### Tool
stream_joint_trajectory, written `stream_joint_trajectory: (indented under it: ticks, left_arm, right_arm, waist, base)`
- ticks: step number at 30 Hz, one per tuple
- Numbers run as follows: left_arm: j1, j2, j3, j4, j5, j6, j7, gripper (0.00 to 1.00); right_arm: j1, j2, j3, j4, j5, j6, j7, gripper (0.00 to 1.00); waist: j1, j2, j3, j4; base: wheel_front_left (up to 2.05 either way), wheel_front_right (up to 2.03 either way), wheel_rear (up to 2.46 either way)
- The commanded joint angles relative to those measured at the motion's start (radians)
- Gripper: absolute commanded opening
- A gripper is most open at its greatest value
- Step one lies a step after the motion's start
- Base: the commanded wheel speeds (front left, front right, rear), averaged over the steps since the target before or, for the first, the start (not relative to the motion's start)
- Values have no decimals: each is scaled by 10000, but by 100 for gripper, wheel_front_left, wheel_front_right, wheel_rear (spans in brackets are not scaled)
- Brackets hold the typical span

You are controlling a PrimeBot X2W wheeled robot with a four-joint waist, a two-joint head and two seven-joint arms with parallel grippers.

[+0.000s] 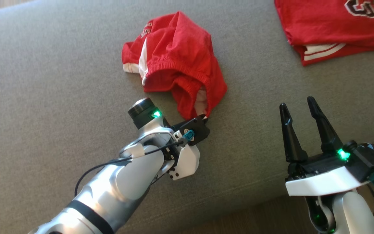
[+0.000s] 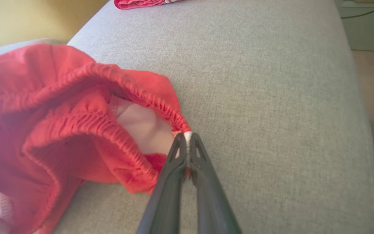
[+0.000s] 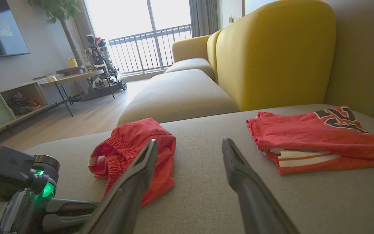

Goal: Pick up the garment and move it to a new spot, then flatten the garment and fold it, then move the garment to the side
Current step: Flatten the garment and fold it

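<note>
Grey sofa cushion (image 1: 44, 81) carried the red garment (image 1: 177, 58), crumpled in a heap, white trim showing, its elastic waistband (image 2: 141, 94) gaping. The left gripper (image 2: 187, 138) was clamped on the waistband's edge at the heap's near corner; the right gripper (image 1: 296, 103) stood spread, well apart to the right.

"23" on folded red jersey (image 3: 304, 136)

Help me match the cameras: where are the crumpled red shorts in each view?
Head view: crumpled red shorts upper middle.
Left wrist view: left half, edge pinched by the left gripper.
Right wrist view: left of centre.
Shared landmark: folded red shirt on the same grey cushion.
</note>
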Motion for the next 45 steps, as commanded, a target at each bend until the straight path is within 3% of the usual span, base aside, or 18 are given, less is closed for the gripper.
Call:
stream_joint_trajectory:
  ticks: [1,5,9,15,24,32,33,38,45]
  left_arm:
    - [-288,57,149,-228,-89,13,42,0]
    - [-292,149,180,-429,-573,12,-87,0]
    - [-458,120,348,-1311,-2760,12,-121,0]
    - [-2121,1249,328,-3012,-4509,12,247,0]
    - [-3309,2518,832,-4758,-5645,12,828,0]
    - [-1072,4428,980,-5066,-6150,635,1296,0]
    - [-1072,4428,980,-5066,-6150,635,1296,0]
    - [889,5583,1430,-5389,-6708,1395,835,0]
    - [2442,6006,1963,-5665,-7351,1999,-106,0]
  right_arm:
    - [-38,-93,213,-304,108,-4,-65,100]
    - [7,-93,277,-272,287,-4,-65,100]
    - [90,-93,423,-207,383,-4,-65,100]
    - [341,-93,322,-25,504,-4,-65,100]
    - [690,-93,120,33,536,-4,-65,100]
    - [682,-93,151,-80,568,-4,-65,100]
    - [682,-93,151,-80,568,-4,-65,100]
    - [692,-93,58,-72,443,-4,-65,100]
    - [710,-93,582,1120,198,-4,-65,100]
  waist:
    - [0,0,-297,-78]
    - [0,0,-750,-234]
    - [0,0,-1102,-437]
    - [0,0,-1709,-569]
    - [0,0,-2268,-282]
    - [0,0,-1879,133]
    - [0,0,-1879,133]
    - [0,0,-1601,384]
    - [0,0,-1422,966]
  base:
    - [0,0,0]
    - [0,0,0]
    - [0,0,0]
    - [0,0,0]
    - [0,0,0]
    - [0,0,0]
    - [0,0,0]
    - [0,0,0]
    - [0,0,0]
